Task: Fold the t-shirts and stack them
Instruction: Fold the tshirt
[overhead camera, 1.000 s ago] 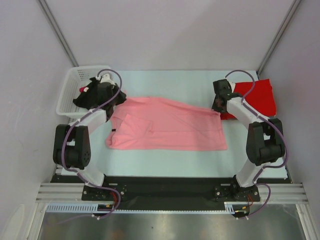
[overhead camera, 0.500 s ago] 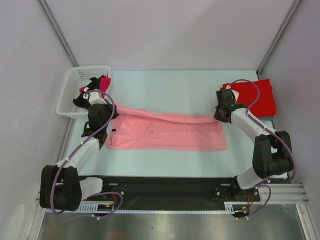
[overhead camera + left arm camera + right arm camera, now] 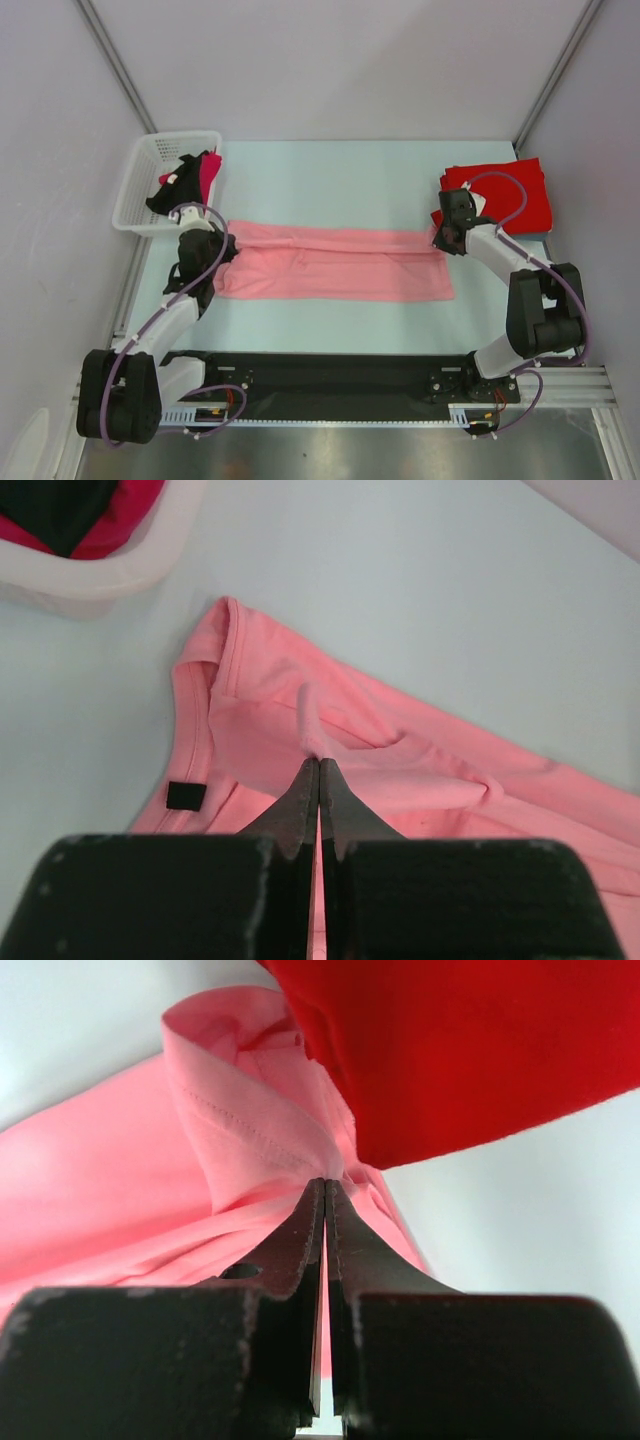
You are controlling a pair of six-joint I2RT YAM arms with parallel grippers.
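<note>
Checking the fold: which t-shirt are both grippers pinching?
The salmon pink t-shirt, spread across the middle; the left gripper and right gripper are shut on it. The red t-shirt lies folded at far right, ungripped.

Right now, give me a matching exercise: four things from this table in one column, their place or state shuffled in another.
1 pink t-shirt
2 red t-shirt
3 basket
4 left gripper

A far left corner
B pinched shut on pink cloth
C lying at the far right
D stretched long across the middle

Pairs: 1-D, 2-C, 3-A, 4-B
</note>
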